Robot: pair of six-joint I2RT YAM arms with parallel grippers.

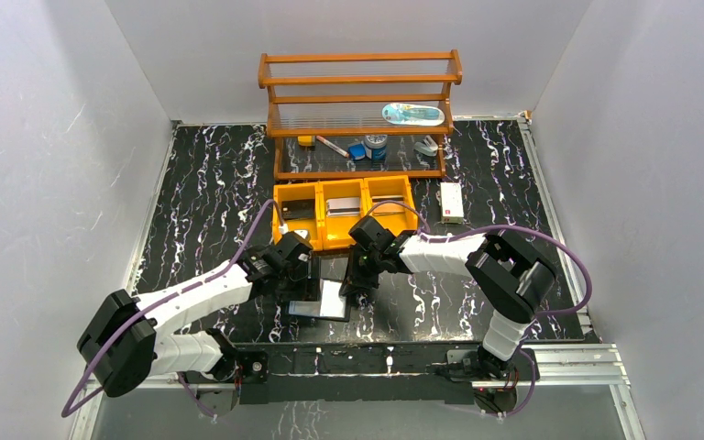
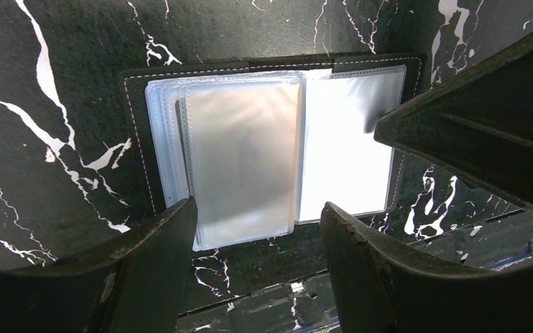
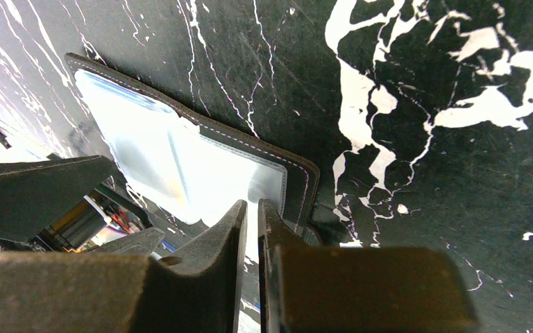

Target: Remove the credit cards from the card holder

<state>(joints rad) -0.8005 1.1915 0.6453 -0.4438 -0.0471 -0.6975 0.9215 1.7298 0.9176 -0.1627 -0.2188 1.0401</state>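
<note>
The card holder [image 1: 323,295] lies open on the black marbled table, black cover down, clear sleeves up. In the left wrist view its sleeves [image 2: 250,152] shine with glare, and no credit cards can be made out in them. My left gripper [image 2: 258,222] hangs open at the holder's near edge, one finger on each side of the left stack of sleeves, nothing between them. My right gripper [image 3: 253,208] is shut to a thin slit, its tips on the holder's right panel [image 3: 180,159] by the stitched edge. Its fingers [image 2: 486,132] also show in the left wrist view.
A yellow three-compartment tray [image 1: 343,182] with flat items stands just behind the two grippers. Behind it is a wooden shelf [image 1: 359,82] with small objects. A white box [image 1: 452,202] lies right of the tray. The table's metal rail [image 1: 376,357] runs close in front of the holder.
</note>
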